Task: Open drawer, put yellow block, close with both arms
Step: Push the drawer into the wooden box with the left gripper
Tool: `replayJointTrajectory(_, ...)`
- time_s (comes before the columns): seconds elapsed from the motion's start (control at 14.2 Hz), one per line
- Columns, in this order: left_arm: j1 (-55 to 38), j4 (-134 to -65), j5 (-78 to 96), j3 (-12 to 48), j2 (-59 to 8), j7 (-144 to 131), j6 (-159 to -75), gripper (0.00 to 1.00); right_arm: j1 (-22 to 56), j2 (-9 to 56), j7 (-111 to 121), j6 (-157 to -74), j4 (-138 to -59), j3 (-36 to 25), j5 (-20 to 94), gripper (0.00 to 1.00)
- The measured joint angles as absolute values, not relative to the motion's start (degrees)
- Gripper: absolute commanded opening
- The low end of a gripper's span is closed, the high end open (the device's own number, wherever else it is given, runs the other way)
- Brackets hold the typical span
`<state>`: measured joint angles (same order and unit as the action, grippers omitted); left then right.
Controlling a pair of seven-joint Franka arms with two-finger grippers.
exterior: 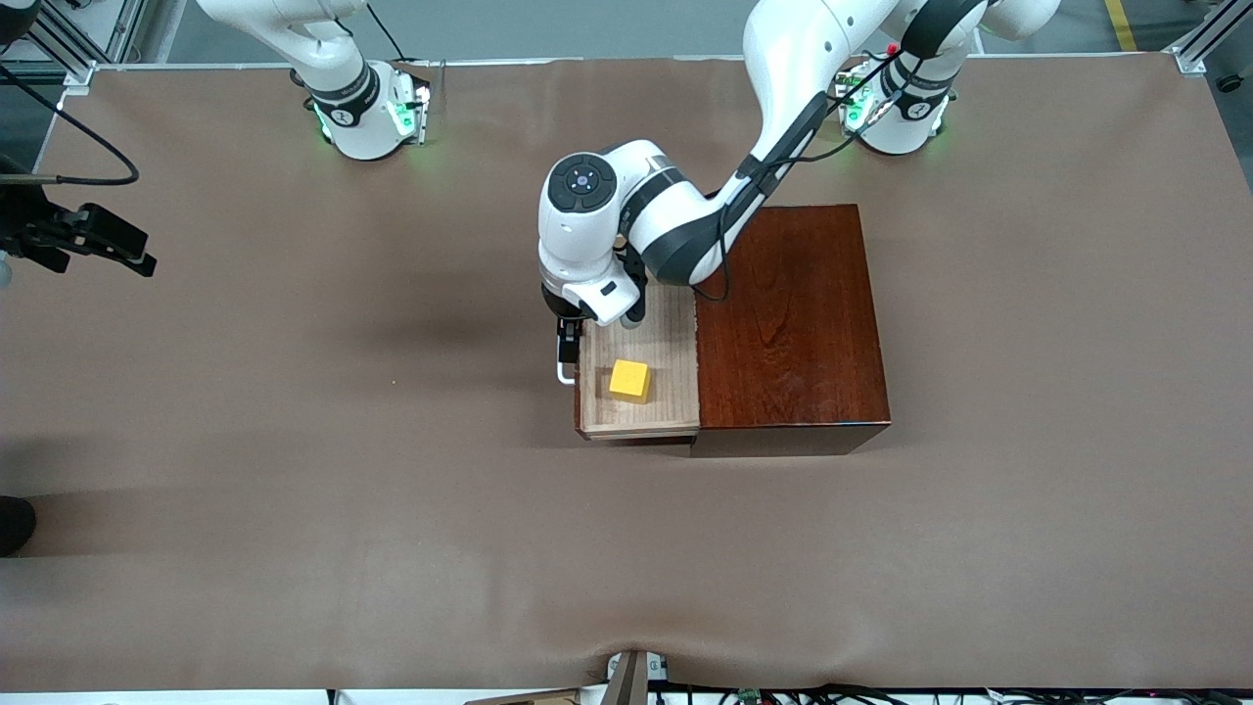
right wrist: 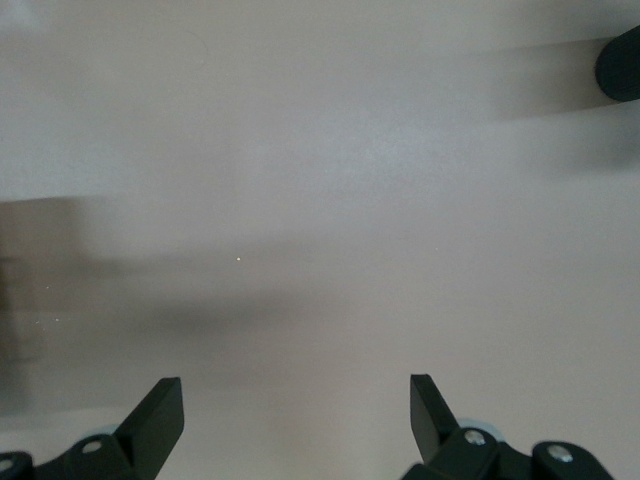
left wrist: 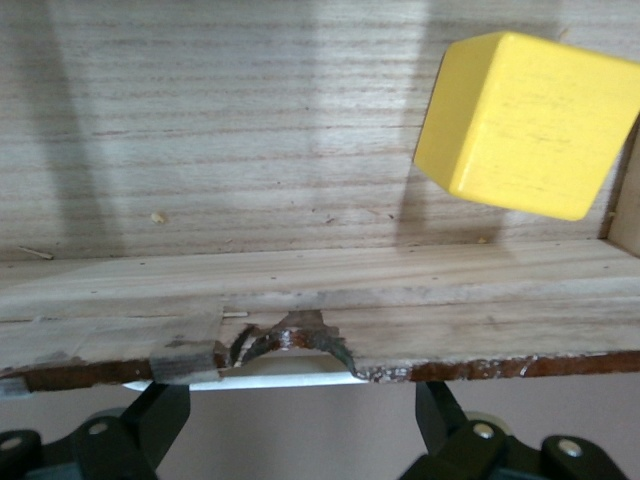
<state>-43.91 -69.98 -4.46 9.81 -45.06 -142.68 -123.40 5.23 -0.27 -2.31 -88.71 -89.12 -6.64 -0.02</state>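
Observation:
The dark reddish-brown wooden box (exterior: 793, 323) stands mid-table with its drawer (exterior: 666, 328) pulled out toward the right arm's end. The yellow block (exterior: 630, 380) lies on the drawer's pale floor; it also shows in the left wrist view (left wrist: 525, 125). My left gripper (exterior: 566, 345) is in front of the drawer at the white handle (exterior: 565, 373). In the left wrist view the left gripper (left wrist: 300, 405) is open, its fingers apart on either side of the handle (left wrist: 280, 378), not closed on it. My right gripper (right wrist: 295, 400) is open and empty over bare table; it shows at the right arm's end (exterior: 122, 245).
The brown table cover (exterior: 392, 509) spreads around the box. A dark round object (exterior: 12, 524) sits at the table edge at the right arm's end and shows in the right wrist view (right wrist: 620, 62). Both arm bases (exterior: 367, 113) stand along the table's edge farthest from the front camera.

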Motion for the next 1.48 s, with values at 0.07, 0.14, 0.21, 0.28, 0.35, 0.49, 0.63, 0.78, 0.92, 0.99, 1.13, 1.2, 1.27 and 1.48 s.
replayJointTrajectory(0.07,-43.9,-69.7,-4.5,9.6,-45.1,-142.8,-122.5,1.0,5.1,-0.3,-2.3,-88.7,-89.1,-6.7,0.0,1.0)
replayJointTrajectory(0.14,-43.9,-69.4,-4.7,9.4,-45.1,-142.9,-121.6,1.0,4.8,-0.3,-2.3,-88.7,-89.1,-6.7,0.0,1.0)
replayJointTrajectory(0.21,-43.9,-69.1,-5.1,9.4,-45.0,-143.1,-120.8,1.0,4.1,-0.3,-2.3,-88.7,-89.1,-6.5,0.0,1.0)
replayJointTrajectory(0.28,-44.0,-68.9,-5.7,9.4,-45.0,-143.4,-120.0,1.0,3.0,-0.3,-2.2,-88.7,-89.1,-5.9,0.2,1.0)
replayJointTrajectory(0.35,-44.0,-68.7,-6.4,9.4,-45.0,-143.7,-118.9,1.0,1.4,-0.3,-2.0,-88.7,-89.1,-4.8,0.3,1.0)
replayJointTrajectory(0.49,-44.2,-68.1,-8.3,9.4,-44.9,-144.2,-116.6,1.0,-0.6,-0.3,-1.9,-88.7,-89.1,-2.8,0.4,1.0)
replayJointTrajectory(0.63,-44.4,-67.7,-9.7,9.4,-44.9,-144.4,-114.7,1.0,-0.7,-0.3,-1.9,-88.7,-89.1,-2.0,0.4,1.0)
replayJointTrajectory(0.78,-44.5,-67.6,-10.6,9.4,-44.8,-144.4,-113.9,1.0,-0.7,-0.3,-1.9,-88.7,-89.1,-1.8,0.4,1.0)
replayJointTrajectory(0.92,-44.7,-67.5,-11.9,9.4,-44.8,-144.4,-112.8,1.0,-0.8,-0.3,-1.9,-88.7,-89.1,-1.8,0.4,1.0)
replayJointTrajectory(0.99,-44.8,-67.4,-12.5,9.4,-44.7,-144.5,-111.9,1.0,-0.8,-0.3,-1.9,-88.7,-89.1,-1.8,0.4,1.0)
replayJointTrajectory(1.13,-44.7,-67.4,-13.9,9.1,-44.7,-144.6,-108.5,1.0,-0.8,-0.3,-1.9,-88.7,-89.1,-1.8,0.4,1.0)
replayJointTrajectory(1.2,-44.7,-67.6,-14.5,8.8,-44.7,-144.6,-106.4,1.0,-0.8,-0.3,-1.9,-88.7,-89.1,-1.8,0.4,1.0)
replayJointTrajectory(1.27,-44.7,-67.6,-14.7,8.5,-44.6,-144.6,-104.7,1.0,-0.8,-0.3,-1.9,-88.7,-89.1,-1.8,0.4,1.0)
replayJointTrajectory(1.48,-44.7,-67.6,-14.9,7.7,-44.5,-144.6,-102.0,1.0,-0.8,-0.3,-1.9,-88.7,-89.1,-1.7,0.4,1.0)
